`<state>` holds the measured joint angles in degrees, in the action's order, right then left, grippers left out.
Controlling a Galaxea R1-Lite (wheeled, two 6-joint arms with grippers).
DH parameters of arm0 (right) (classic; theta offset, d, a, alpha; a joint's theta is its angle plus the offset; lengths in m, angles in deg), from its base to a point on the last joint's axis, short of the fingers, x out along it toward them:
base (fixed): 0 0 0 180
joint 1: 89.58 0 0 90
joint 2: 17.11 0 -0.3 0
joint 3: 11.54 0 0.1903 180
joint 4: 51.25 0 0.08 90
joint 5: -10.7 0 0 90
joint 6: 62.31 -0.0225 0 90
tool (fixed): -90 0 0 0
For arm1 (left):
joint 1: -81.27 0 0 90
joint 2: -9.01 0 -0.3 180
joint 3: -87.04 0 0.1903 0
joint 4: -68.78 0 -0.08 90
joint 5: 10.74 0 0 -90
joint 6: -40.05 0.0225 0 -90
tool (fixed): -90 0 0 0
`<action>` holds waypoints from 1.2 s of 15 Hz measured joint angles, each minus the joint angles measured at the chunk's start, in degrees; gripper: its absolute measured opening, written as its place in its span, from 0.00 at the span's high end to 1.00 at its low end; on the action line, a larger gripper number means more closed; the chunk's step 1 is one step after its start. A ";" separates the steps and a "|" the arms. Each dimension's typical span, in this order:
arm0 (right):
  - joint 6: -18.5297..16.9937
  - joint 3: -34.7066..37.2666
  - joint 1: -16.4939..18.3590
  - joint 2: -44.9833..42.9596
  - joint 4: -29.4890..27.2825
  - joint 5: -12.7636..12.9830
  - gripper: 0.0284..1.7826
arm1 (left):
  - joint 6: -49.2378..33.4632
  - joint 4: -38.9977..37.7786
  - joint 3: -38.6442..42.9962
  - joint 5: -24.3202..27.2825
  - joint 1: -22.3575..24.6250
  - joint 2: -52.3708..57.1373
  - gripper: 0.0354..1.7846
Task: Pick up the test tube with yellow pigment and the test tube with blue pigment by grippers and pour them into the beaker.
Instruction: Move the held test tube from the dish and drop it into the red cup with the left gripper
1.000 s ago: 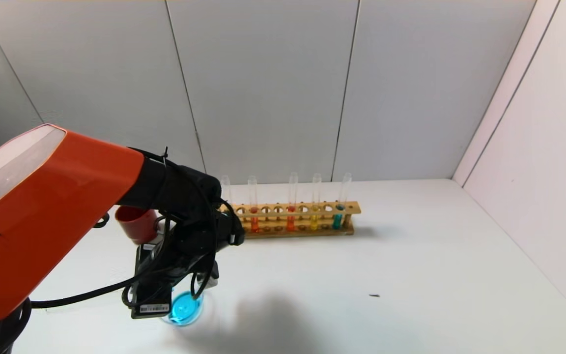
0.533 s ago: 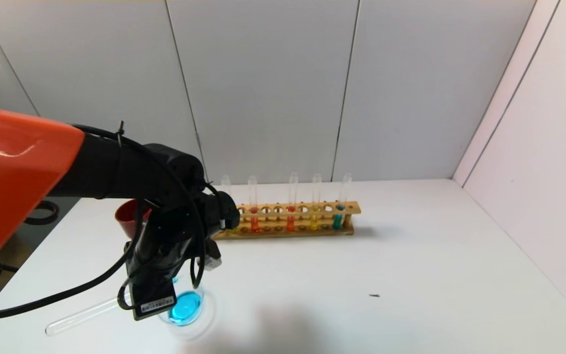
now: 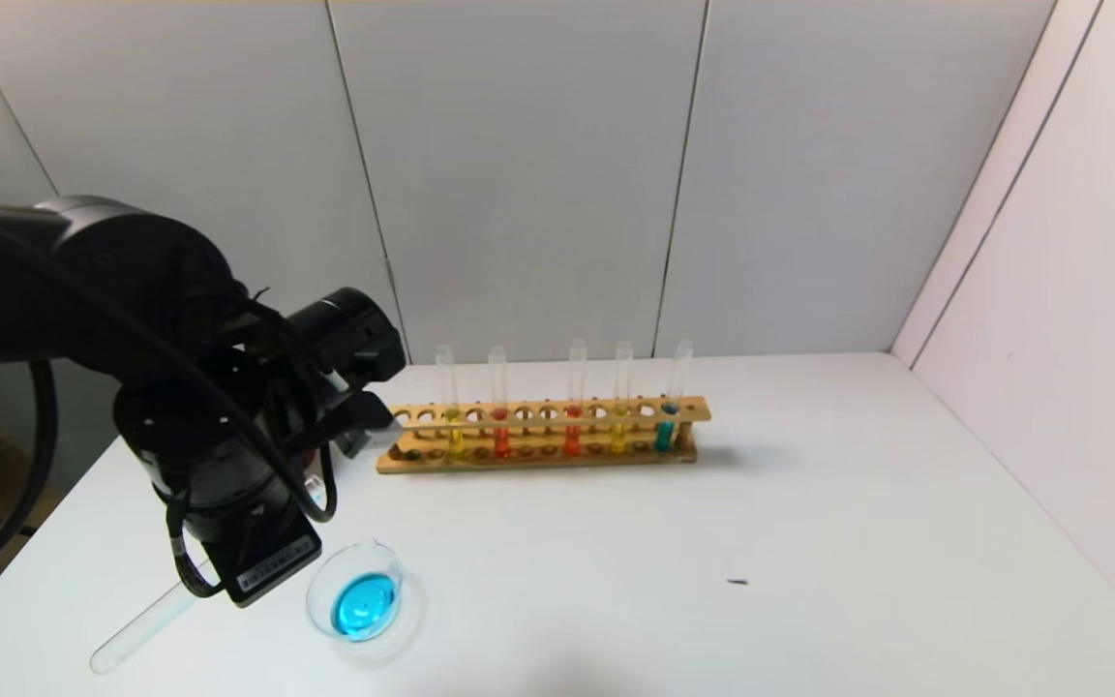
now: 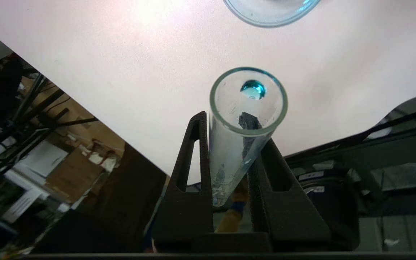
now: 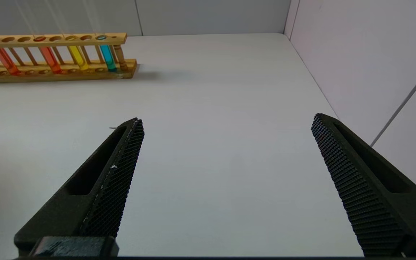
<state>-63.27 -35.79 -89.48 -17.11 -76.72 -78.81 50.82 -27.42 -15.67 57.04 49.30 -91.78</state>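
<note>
The test tube with blue pigment (image 4: pixel 246 119) sits clamped between the two black fingers of the left gripper (image 4: pixel 229 144), its open mouth toward the wrist camera and only a small blue bead left at its rounded bottom. In the head view the same tube (image 3: pixel 146 624) sticks out below the gripper body (image 3: pixel 228 503), slanting down toward the near left part of the white table (image 3: pixel 809 542), and looks nearly drained. Just beside it, to the right, the beaker (image 3: pixel 356 605) stands on the table with a shallow pool of bright blue liquid in its base; its rim also shows at the edge of the left wrist view (image 4: pixel 269 14).

Farther back, the wooden rack (image 3: pixel 543 431) holds a row of upright tubes. The test tube with yellow pigment (image 3: pixel 449 411) stands near the rack's left end, followed by two orange-red tubes, an amber-yellow one and a teal one at the right end.

The right gripper (image 5: pixel 226 169) hangs over bare table on the right side, well apart from the rack, its jaws spread wide and holding nothing.
</note>
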 joint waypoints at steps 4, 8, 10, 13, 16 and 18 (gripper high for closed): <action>0.00 0.00 0.00 0.00 0.00 0.00 0.05 | -0.96 -9.18 2.39 1.46 3.56 5.01 0.84; 0.02 0.00 0.00 0.00 0.00 0.00 0.05 | -1.00 -17.62 2.54 3.74 9.44 6.53 0.84; 0.00 0.00 0.00 0.00 0.00 -0.02 0.05 | -0.63 -23.50 2.50 4.39 13.21 6.45 0.84; 0.00 0.00 0.00 0.00 0.00 -0.02 0.05 | -0.55 -32.63 1.99 5.84 19.36 4.66 0.84; 0.00 0.00 0.00 0.00 0.00 -0.02 0.05 | -0.63 -43.22 1.90 6.31 23.93 1.37 0.84; 0.00 0.00 0.00 0.00 0.00 0.00 0.05 | -0.63 -50.14 1.27 6.42 26.17 -1.50 0.84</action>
<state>-63.27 -35.79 -89.48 -17.11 -76.72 -78.81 50.19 -77.56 -14.40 63.47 75.47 -93.28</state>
